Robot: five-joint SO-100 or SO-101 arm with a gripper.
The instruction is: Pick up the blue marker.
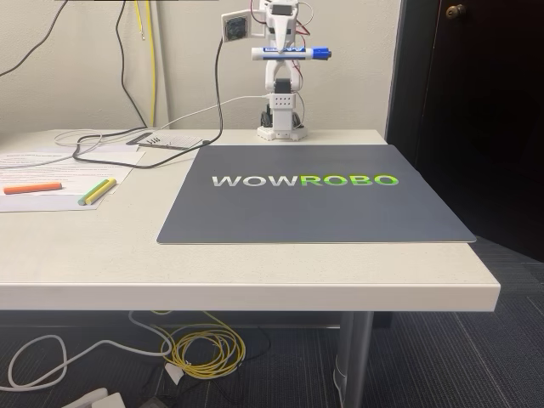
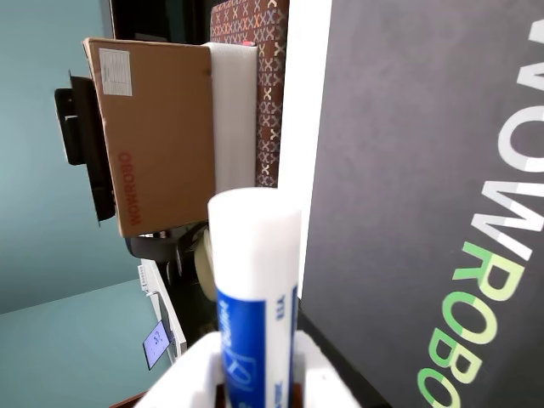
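Up at the back of the mat (image 1: 314,200), the arm (image 1: 281,93) stands folded upright on its base, and the gripper (image 1: 285,53) has its fingers closed on the marker (image 1: 291,53). In the fixed view the marker lies level, well above the mat and clear of it, blue cap to the right and white end to the left, with the grip around its labelled middle.

In the wrist view the marker (image 2: 255,297) rises from between the two white fingers (image 2: 191,378) at the bottom edge, its white end uppermost and the blue label down at the grip. To its right in that view lies the mat (image 2: 399,170) with its white and green lettering.

Left of the mat in the fixed view, on the table (image 1: 255,268), an orange pen (image 1: 32,188) and a yellow and green pair (image 1: 97,191) lie on papers (image 1: 59,166). Cables (image 1: 170,136) run across the table behind the mat's left corner, toward the arm's base.
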